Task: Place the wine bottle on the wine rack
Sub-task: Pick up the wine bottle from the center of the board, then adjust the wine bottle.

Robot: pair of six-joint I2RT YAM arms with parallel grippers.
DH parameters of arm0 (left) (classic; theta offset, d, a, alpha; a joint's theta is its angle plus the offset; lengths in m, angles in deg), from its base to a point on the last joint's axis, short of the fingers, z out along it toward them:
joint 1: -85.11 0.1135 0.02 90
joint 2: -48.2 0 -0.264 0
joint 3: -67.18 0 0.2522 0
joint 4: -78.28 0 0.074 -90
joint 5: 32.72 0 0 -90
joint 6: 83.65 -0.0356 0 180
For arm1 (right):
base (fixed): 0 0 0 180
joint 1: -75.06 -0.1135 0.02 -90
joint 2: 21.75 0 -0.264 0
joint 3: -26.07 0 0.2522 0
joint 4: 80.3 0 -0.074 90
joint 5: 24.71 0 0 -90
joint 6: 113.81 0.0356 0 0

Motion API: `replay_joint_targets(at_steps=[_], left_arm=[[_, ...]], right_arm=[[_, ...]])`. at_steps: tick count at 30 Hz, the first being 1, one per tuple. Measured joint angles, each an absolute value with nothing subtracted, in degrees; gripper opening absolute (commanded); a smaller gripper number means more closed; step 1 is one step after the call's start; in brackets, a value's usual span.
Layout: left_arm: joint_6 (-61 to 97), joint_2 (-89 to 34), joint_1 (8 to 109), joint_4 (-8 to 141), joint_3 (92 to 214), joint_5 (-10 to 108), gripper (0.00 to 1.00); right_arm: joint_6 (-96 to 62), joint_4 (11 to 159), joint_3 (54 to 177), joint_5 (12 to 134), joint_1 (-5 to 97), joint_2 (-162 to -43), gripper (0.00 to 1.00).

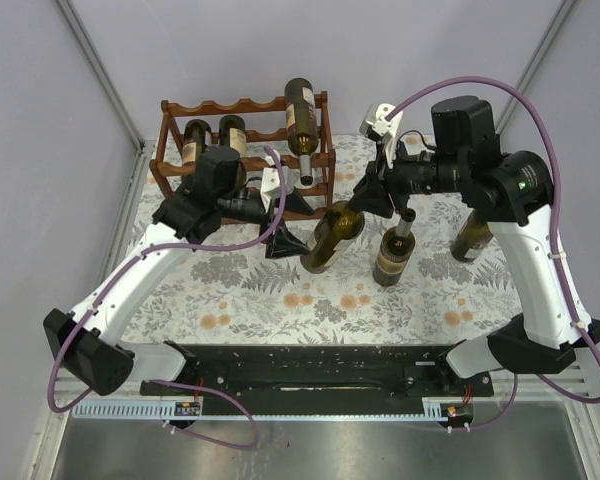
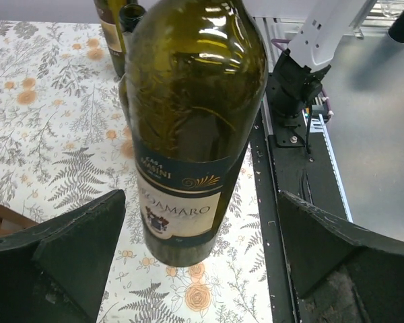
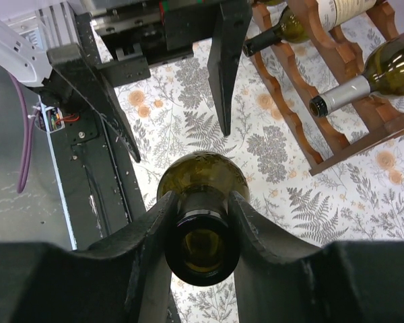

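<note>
Cloth [image 1: 250,285]: floral print, under both claws; pale walls beyond. Right claw [image 3: 202,219]: clenched on the neck of the wine bottle [image 1: 332,235]. The bottle is dark green glass, tilted, label only partly legible. Its base sits between the spread fingers of the released left claw [image 2: 198,229], clear of them. Wine rack [image 1: 245,104]: reddish scalloped wood, behind left claw.

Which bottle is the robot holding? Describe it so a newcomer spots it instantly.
Find the reddish-brown wooden wine rack at the back of the floral tablecloth. Just before its right end is a dark olive-green glass wine bottle, neck clamped in the right gripper. Unlike the upright dark glass bottle beside it, it leans steeply, and it alone is held.
</note>
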State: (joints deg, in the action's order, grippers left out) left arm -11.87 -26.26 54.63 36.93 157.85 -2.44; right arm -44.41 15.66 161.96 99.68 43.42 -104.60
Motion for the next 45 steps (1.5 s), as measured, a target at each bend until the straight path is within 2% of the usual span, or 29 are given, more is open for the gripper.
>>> replay_joint_targets(at_steps=[14, 24, 26, 30, 35, 41, 45], left_arm=[[-12.8, -28.7, 52.1, 39.8, 155.9, -3.3, 0.99], [-4.6, -29.6, 50.9, 49.3, 150.9, -6.8, 0.97], [-3.4, -30.0, 50.4, 50.7, 150.8, -7.2, 0.87], [-2.9, -30.5, 50.0, 52.8, 150.7, -8.4, 0.56], [-2.2, -30.7, 49.9, 53.9, 150.7, -9.2, 0.02], [-3.5, -30.7, 49.9, 52.3, 150.9, -9.2, 0.0], [-6.9, -30.7, 49.9, 47.0, 152.1, -7.7, 0.0]], right_arm=[[-41.2, 14.0, 174.5, 103.5, 43.4, -108.2, 0.0], [-38.0, 15.6, 176.2, 104.0, 43.3, -108.6, 0.0], [-37.4, 16.1, 176.2, 104.0, 43.3, -108.6, 0.0], [-36.5, 17.0, 176.2, 104.0, 43.3, -108.6, 0.0], [-35.8, 18.1, 175.6, 104.3, 43.3, -108.4, 0.0], [-35.7, 18.8, 174.5, 104.4, 43.2, -108.0, 0.02], [-36.0, 19.0, 172.5, 104.3, 43.2, -107.4, 0.24]])
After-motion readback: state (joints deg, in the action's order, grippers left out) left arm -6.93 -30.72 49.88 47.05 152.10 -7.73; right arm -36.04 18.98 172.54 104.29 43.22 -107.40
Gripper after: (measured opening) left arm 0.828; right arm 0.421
